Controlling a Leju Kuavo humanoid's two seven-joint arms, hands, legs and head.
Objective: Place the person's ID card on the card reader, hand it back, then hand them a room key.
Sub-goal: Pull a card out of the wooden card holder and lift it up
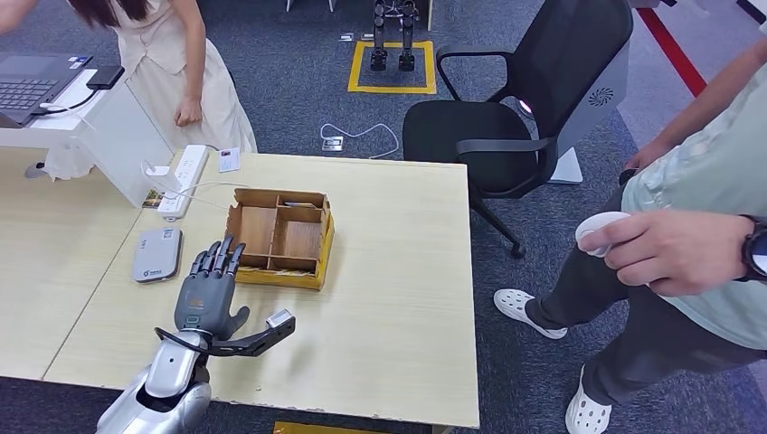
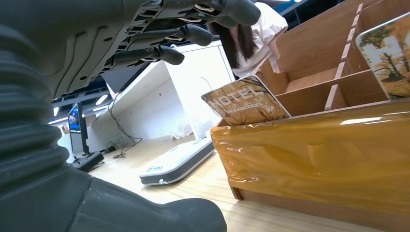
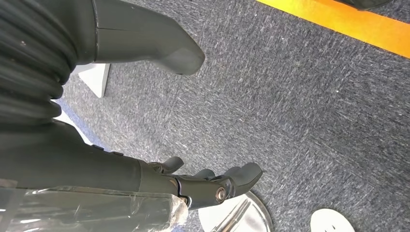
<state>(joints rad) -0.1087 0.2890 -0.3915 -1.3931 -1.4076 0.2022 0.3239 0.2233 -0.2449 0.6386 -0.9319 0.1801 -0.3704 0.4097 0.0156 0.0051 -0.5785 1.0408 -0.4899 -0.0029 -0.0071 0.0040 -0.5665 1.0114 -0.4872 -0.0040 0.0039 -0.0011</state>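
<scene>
My left hand [image 1: 211, 287] hovers flat over the light wooden table [image 1: 398, 298], fingers spread and holding nothing. Its fingertips reach the near left corner of a wooden compartment box [image 1: 282, 278]. In the left wrist view the box's tape-wrapped wall [image 2: 309, 154] is close by, with a "HOTEL" room key card [image 2: 244, 101] leaning in it and a second card [image 2: 389, 53] further along. The grey-white card reader [image 1: 157, 254] lies flat just left of the hand, and shows as card reader [image 2: 176, 162] left of the box. My right hand [image 3: 212, 186] hangs over grey carpet, empty, fingers loosely bent and thumb apart.
A person on the right holds a white rounded object [image 1: 600, 233]. Another person in a cream dress [image 1: 181, 72] stands at the far left by a white desk with a laptop [image 1: 32, 86]. A power strip [image 1: 184, 181], a small white card [image 1: 228, 160] and a black chair [image 1: 516, 117] lie beyond.
</scene>
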